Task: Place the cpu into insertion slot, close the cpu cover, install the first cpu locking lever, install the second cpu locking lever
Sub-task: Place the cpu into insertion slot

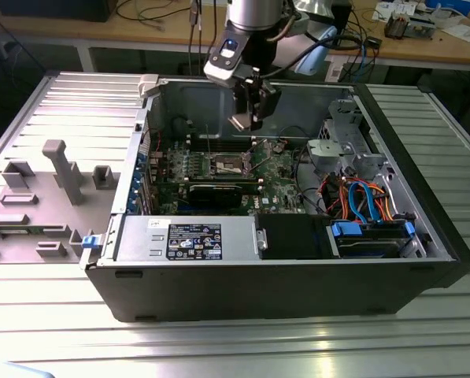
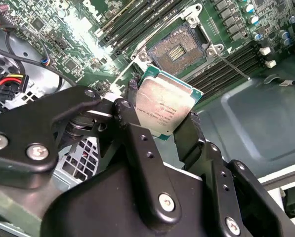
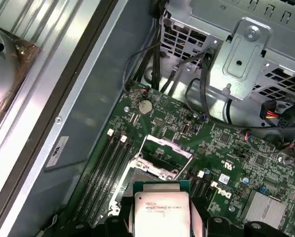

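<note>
One cpu clamped tight in gripper, held above open insertion slot, not touching; cpu cover raised.

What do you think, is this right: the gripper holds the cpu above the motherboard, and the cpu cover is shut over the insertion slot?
Not quite: the cpu cover stands open, the insertion slot bare, as the first wrist view shows. The gripper does hold the cpu above the motherboard.
</note>
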`<state>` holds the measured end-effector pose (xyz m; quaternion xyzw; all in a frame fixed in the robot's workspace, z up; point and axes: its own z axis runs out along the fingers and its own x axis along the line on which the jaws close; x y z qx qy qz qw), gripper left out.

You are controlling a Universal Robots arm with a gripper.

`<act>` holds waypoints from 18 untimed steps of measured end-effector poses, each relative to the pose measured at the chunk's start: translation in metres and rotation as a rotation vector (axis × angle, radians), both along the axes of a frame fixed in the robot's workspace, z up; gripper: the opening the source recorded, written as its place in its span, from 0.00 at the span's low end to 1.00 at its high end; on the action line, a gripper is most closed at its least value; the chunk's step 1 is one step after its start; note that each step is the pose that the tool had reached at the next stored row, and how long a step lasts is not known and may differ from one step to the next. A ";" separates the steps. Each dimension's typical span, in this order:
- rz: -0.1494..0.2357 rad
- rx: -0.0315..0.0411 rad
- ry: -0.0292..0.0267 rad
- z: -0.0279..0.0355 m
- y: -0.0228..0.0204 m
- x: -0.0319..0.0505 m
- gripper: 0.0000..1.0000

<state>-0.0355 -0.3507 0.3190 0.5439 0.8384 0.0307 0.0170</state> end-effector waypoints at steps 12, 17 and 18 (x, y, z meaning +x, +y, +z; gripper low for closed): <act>-0.126 -0.0001 0.0023 -0.0050 0.0008 -0.0020 0.54; -0.210 0.0001 0.0023 -0.0088 0.0008 -0.0021 0.54; -0.231 0.0000 0.0023 -0.0097 0.0008 -0.0021 0.54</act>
